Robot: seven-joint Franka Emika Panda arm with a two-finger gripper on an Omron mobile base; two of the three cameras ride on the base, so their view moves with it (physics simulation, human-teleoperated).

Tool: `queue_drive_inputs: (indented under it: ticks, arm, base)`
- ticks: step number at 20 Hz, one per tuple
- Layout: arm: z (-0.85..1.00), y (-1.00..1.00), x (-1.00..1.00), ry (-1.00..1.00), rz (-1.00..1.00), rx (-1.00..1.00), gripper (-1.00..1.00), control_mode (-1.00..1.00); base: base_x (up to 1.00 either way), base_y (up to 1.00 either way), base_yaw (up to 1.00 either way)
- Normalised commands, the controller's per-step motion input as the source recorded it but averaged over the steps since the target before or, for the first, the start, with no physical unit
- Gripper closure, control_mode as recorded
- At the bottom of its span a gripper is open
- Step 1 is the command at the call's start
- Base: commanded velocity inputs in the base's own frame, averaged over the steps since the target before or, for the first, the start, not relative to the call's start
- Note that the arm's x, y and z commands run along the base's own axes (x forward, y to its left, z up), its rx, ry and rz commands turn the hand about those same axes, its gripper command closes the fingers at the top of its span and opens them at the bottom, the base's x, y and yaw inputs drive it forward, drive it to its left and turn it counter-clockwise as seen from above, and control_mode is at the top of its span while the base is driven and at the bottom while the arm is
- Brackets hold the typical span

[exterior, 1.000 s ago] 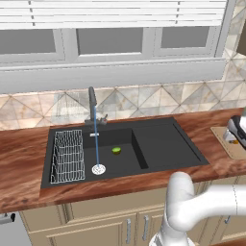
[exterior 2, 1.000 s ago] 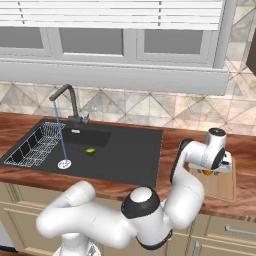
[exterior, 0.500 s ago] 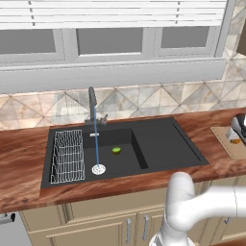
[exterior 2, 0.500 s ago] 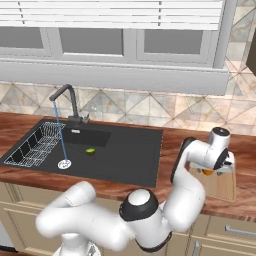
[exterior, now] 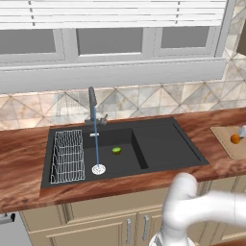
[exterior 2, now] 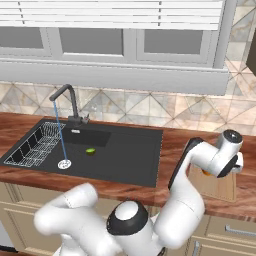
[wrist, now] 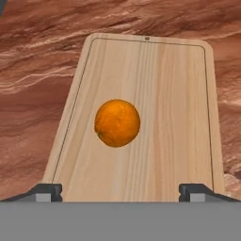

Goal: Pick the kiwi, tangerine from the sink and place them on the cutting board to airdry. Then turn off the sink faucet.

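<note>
The tangerine (wrist: pixel 117 123) rests on the cutting board (wrist: pixel 155 70), and nothing touches it. My gripper (wrist: pixel 120 190) hovers just above it, open, with one dark fingertip (wrist: pixel 44 190) far to each side of the fruit. In the left base view the tangerine (exterior: pixel 235 139) sits on the cutting board (exterior: pixel 227 144) at the far right of the counter. The kiwi (exterior: pixel 116 150) lies in the deep basin of the sink (exterior: pixel 163 144). A thin blue stream of water runs from the sink faucet (exterior: pixel 92 103) down to the drain. In the right base view the kiwi (exterior 2: pixel 90 150) lies right of the stream.
A wire rack (exterior: pixel 67 156) fills the left end of the sink, and the round silver drain (exterior: pixel 98 169) sits beside it. Reddish wood counter (exterior: pixel 24 149) surrounds the sink. A tiled wall and windows rise behind. My white arm (exterior 2: pixel 200 160) arches over the counter toward the board.
My gripper has opened wide and let go of the tangerine, which now lies on the cutting board. The kiwi and the running water are as before.
</note>
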Motion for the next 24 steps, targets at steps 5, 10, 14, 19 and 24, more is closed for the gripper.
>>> queue_drive_inputs:
  ticks: [5,10,14,19,24]
  arm:
    - [0.57,0.13,-0.61,-0.09,0.06,-0.01,-1.0,-1.0]
    - [0.21,0.51,-0.69,-0.16,0.09,-0.13,-1.0,-1.0]
    - [0.3,0.67,-0.59,-0.2,0.01,-0.03,-1.0,-1.0]
    - [0.52,0.62,-0.24,-0.02,0.0,0.06,-1.0,-1.0]
    - [0.41,0.67,-0.15,-0.05,0.1,0.04,-1.0,-1.0]
  base:
    - [0.0,0.0,0.0]
    - [0.0,0.0,0.0]
    - [0.0,0.0,0.0]
    - [0.0,0.0,0.0]
    - [0.0,0.0,0.0]
